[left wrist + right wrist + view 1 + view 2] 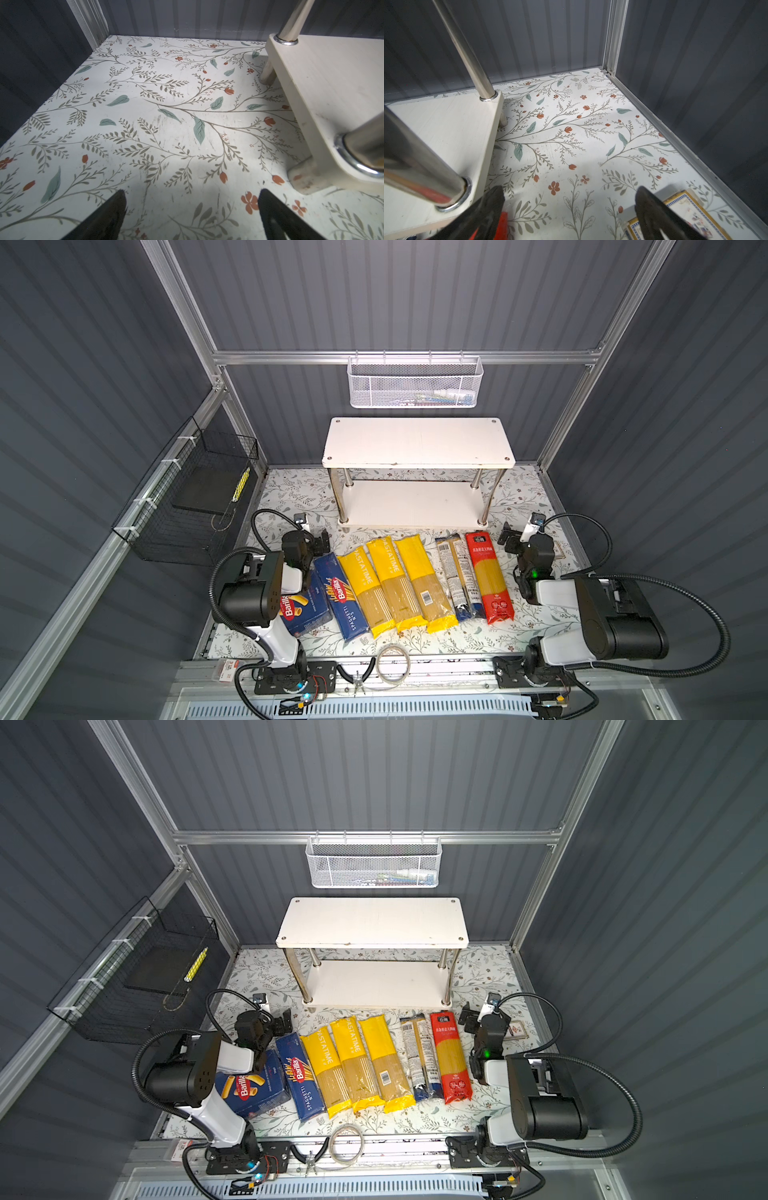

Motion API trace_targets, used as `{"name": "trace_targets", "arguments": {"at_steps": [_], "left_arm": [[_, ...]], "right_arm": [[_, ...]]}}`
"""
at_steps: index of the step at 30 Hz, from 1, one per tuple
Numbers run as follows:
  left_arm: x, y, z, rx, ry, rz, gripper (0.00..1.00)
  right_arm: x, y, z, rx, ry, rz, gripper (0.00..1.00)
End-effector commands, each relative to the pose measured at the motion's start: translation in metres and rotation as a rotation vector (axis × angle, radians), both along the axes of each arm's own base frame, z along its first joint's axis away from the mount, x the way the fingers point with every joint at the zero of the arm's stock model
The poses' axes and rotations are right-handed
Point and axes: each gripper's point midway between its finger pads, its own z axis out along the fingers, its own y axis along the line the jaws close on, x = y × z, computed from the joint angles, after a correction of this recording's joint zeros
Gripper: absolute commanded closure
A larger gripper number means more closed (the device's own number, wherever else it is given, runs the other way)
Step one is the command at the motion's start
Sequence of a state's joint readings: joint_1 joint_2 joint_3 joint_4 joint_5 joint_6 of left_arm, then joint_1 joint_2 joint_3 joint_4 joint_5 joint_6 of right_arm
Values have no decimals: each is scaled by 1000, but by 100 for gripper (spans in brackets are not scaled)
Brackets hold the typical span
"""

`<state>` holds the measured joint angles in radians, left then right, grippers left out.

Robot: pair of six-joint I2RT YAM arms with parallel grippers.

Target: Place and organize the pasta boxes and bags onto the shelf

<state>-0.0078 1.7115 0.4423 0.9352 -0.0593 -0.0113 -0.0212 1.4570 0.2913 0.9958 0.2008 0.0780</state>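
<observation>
Floral tabletop (291, 489) carries it all. Both the left gripper (191, 199) and the right gripper (569, 197) gape wide, holding nothing. The shelf (415, 443) stands ahead, between them. The pasta boxes (340, 597) lie just behind the left gripper; the bags (390, 580) run in a row from there toward the right gripper.

Under your black left gripper (192, 193) you see a cream table (145, 108) printed with grey-green sprigs and rust-red flowers
</observation>
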Motion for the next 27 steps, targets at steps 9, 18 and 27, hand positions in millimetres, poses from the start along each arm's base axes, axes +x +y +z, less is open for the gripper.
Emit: {"name": "trace_targets", "arguments": {"at_steps": [9,18,27], "left_arm": [[5,0,4,7,-9,6,0],[4,-1,5,6,-14,4,0],[-4,-2,27,1,-50,-7,0]], "right_arm": [[6,-1,8,3,-26,4,1],[7,3,12,2,-16,23,1],[-2,18,44,96,90,84,1]]}}
